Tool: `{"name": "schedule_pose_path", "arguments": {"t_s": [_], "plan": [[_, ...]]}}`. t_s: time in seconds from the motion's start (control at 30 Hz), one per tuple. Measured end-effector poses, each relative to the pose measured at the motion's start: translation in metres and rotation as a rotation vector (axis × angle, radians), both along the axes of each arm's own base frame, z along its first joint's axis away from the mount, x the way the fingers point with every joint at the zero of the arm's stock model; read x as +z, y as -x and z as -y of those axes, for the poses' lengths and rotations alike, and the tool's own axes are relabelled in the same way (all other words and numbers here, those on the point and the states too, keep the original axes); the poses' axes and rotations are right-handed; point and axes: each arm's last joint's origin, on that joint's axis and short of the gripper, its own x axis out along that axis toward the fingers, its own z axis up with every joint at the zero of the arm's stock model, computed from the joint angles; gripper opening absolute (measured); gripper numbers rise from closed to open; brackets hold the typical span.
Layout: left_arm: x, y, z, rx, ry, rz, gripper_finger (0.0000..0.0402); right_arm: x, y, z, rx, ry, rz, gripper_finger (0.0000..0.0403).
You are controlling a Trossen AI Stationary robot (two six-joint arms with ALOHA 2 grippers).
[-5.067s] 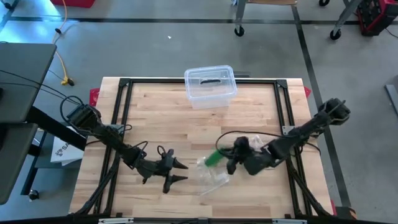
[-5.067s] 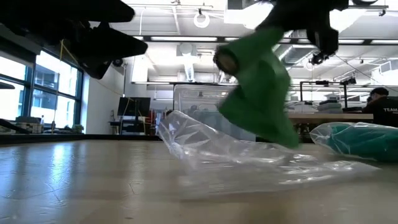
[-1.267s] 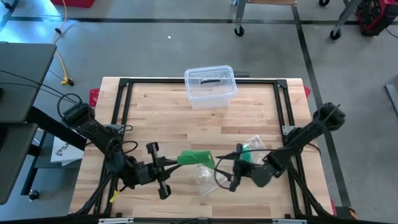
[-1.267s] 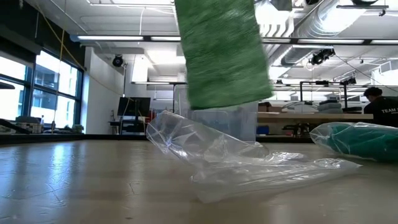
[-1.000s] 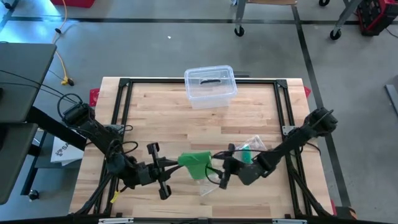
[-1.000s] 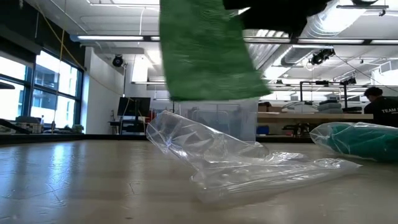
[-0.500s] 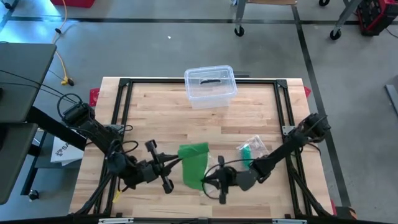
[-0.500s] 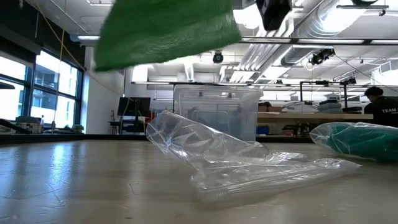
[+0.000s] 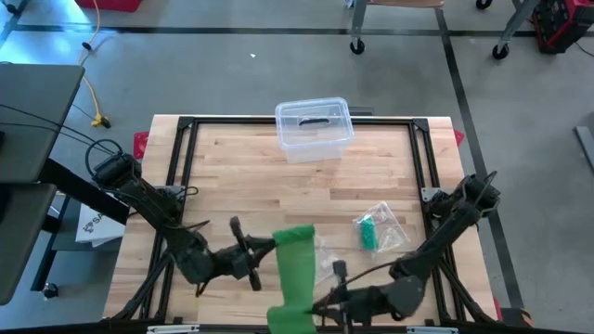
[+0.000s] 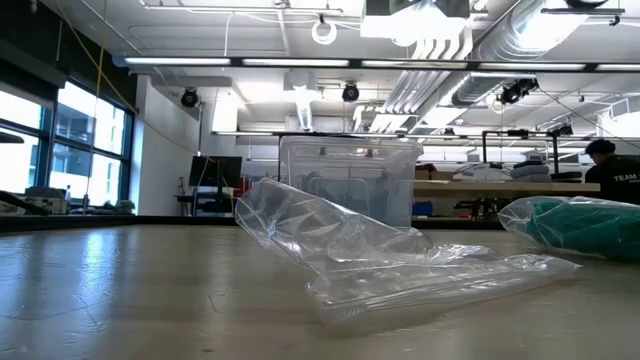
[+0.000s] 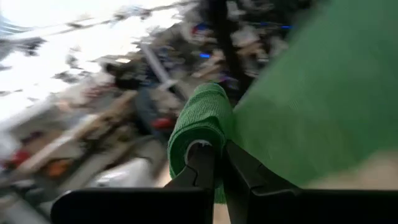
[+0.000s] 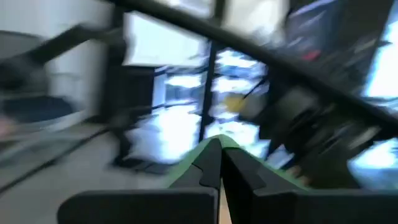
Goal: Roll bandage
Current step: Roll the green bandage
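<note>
Left claw (image 9: 269, 244) clenches the green bandage (image 9: 295, 278) roll end; right claw (image 9: 311, 308), at six o'clock on the tabletop (image 9: 241, 176), grips the strip's other end.

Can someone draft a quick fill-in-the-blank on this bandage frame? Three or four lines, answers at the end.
1. The bandage stretched between the two grippers is ____ in colour.
2. The left gripper is shut on the rolled end, and the right gripper is ____ on the other end.
3. The clear lidded box stands at the table's ____ edge.
4. The crumpled bag lying on the table is ____, not opaque.

Answers: green; shut; far; transparent
</note>
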Motion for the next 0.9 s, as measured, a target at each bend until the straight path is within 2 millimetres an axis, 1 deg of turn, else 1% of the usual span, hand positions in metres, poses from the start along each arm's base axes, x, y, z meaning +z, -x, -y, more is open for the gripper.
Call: {"name": "schedule_pose_path", "arguments": {"t_s": [0.03,0.13,0.2,0.27,0.33,0.5,0.67,0.8,0.9], "plan": [[-0.005,-0.002,0.0,-0.037,0.017,-0.018,0.0005,0.011,0.001,-0.001,-0.057,0.019,0.025,0.0],[-0.016,-0.008,-0.004,-0.158,0.095,-0.081,0.0005,0.039,0.004,0.001,-0.307,0.051,0.05,0.0],[-0.022,-0.01,-0.006,-0.209,0.153,-0.12,0.0005,0.052,0.006,0.004,-0.458,0.072,0.034,0.0],[-0.027,-0.01,-0.007,-0.228,0.198,-0.148,0.0005,0.06,0.006,0.008,-0.55,0.075,0.018,0.0],[-0.03,-0.009,-0.008,-0.228,0.223,-0.156,0.0005,0.062,0.003,0.013,-0.619,0.063,0.004,0.0],[-0.041,-0.003,-0.008,-0.222,0.239,-0.166,0.0005,0.06,-0.001,0.025,-0.81,0.062,-0.054,0.0],[-0.054,0.005,-0.009,-0.232,0.278,-0.15,0.0005,0.06,-0.01,0.038,-0.89,0.092,-0.079,0.0],[-0.055,0.013,0.0,-0.365,0.287,-0.107,0.0005,0.06,-0.022,0.053,-0.942,0.137,-0.098,0.0],[-0.048,0.021,0.01,-0.479,0.274,-0.053,0.0005,0.058,-0.03,0.064,-0.975,0.168,-0.115,0.0]]}}
